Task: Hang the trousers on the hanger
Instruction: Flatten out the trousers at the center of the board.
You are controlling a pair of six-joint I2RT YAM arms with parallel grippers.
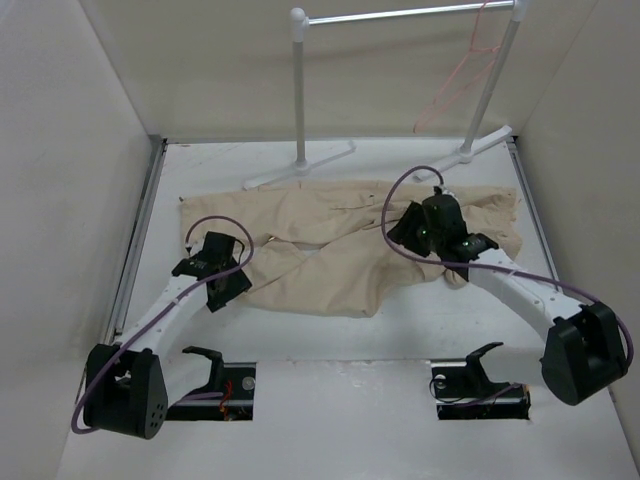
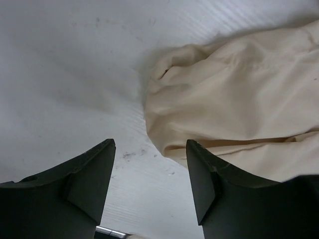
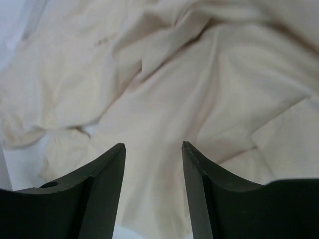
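Black fingers of the left gripper (image 2: 149,144) fill the bottom of the left wrist view. The jaws stand apart with nothing gripped between them and mostly bare white surface (image 1: 400,320) in the gap. A rounded, bunched end of the beige soft cloth trousers (image 1: 330,235) reaches into one side of that gap, near one finger. Contact cannot be told.

Right gripper (image 3: 153,145): also released, jaws parted and empty. It is poised over creased cloth, with folds running across the whole right wrist view.

Trousers: spread crosswise on the surface between the two arms, rumpled, one leg folded diagonally over the other. The far edge lies near the feet of the white metal rail stand (image 1: 300,90).

Thin pink-orange wire hanger (image 1: 458,85): hangs from the right end of the rail, well apart from the trousers and from both grippers.

Judged step: early. The cloth is laid out but not gripped, and the hanger is untouched.

The next move likely calls for:
- a firm pinch on a fold or edge of the cloth, with the left gripper shifted sideways onto the bunched end;
- both ends lifted together so the legs hang evenly;
- the trousers then draped over the hanger's lower bar.

Loose layers may slip if only the top ply is caught.
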